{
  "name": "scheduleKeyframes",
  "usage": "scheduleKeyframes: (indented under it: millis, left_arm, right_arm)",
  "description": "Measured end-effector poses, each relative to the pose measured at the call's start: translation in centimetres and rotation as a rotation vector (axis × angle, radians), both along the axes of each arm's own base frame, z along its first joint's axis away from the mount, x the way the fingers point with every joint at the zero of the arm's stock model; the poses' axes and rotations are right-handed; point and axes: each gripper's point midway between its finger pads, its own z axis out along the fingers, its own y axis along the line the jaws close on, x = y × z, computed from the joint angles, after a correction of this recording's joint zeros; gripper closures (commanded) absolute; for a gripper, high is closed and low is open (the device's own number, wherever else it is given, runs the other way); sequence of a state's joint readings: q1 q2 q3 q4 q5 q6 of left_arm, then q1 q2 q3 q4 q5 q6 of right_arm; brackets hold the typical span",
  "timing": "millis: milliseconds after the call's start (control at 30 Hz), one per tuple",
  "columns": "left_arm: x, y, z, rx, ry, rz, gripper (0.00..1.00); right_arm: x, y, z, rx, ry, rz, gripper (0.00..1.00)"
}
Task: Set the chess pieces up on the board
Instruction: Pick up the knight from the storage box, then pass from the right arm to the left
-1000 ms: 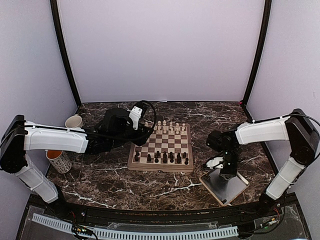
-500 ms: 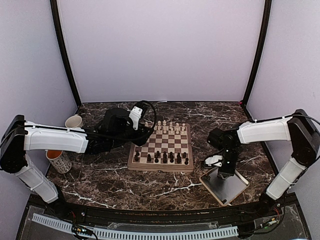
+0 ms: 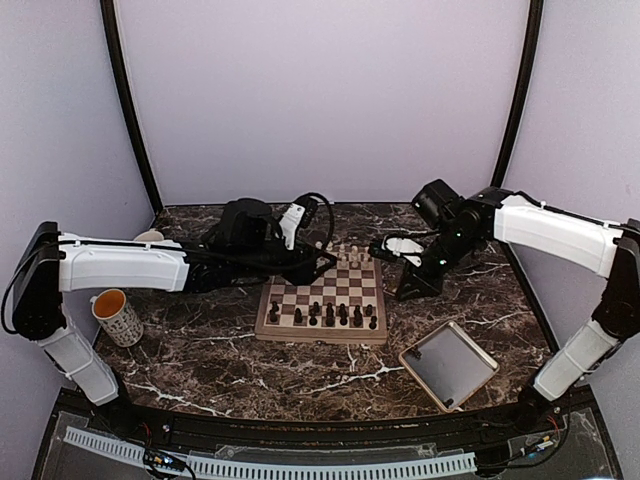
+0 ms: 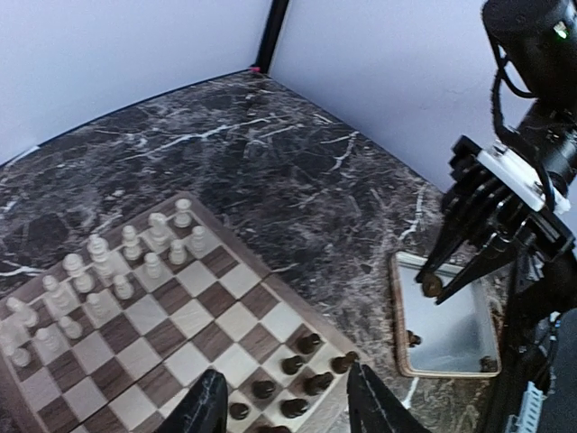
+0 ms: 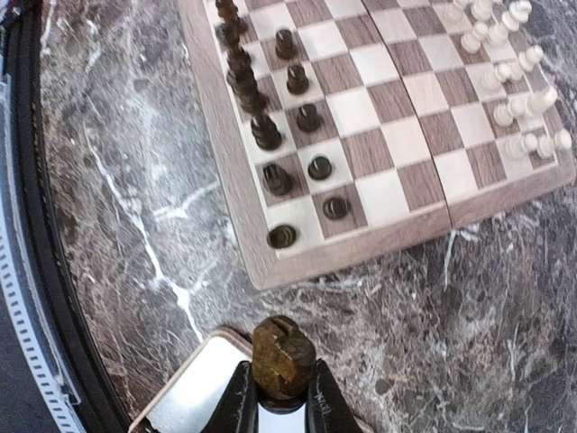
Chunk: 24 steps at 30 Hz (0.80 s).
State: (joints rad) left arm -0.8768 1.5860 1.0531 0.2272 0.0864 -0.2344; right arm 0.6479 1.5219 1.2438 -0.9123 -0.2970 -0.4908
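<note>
Your right pincer is clamped on 1 dark piece, and the piece's rounded end sticks out past the fingertips. In the top view the pincer hangs above the marble tabletop, just off the board's rim at about 2 o'clock.

Your left pincer stands open with nothing between its fingers. It reaches in over the board's 12 o'clock side.

The board sits at the middle of the tabletop. The dark pieces stand in the 2 rows along its 6 o'clock edge. The pale pieces fill the 2 rows along the 12 o'clock edge, and the squares between them are bare.

The tray lies at 4 o'clock from the board, just off its corner. 2 dark spares lie in it by the rim.

A mug stands at 9 o'clock, near your left arm. Its dark print is too small to read. A pale cup shows at 10 o'clock, partly behind that arm.
</note>
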Motion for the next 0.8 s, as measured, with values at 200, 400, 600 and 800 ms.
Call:
scheduleKeyframes:
  millis: [200, 400, 600, 800]
  left_arm:
    - [-1.3, -2.5, -1.2, -0.107, 0.195, -0.107, 0.53]
    - [-1.2, -3.4, -2.4, -0.227, 0.381, -0.16, 0.54]
    - [-1.4, -4.6, -2.0, -0.351, 0.501, -0.224, 0.55]
    - [-1.7, -5.6, -2.2, -0.421, 0.574, -0.269, 0.62]
  right_arm:
    - [1.7, 4.0, 1.5, 0.119, 0.064, 0.043, 0.87]
    - [2.1, 5.9, 2.0, 0.18, 0.119, 0.062, 0.87]
    - [1.9, 6.2, 2.2, 0.197, 0.138, 0.064, 0.86]
    - [1.9, 6.4, 1.8, 0.197, 0.164, 0.06, 0.86]
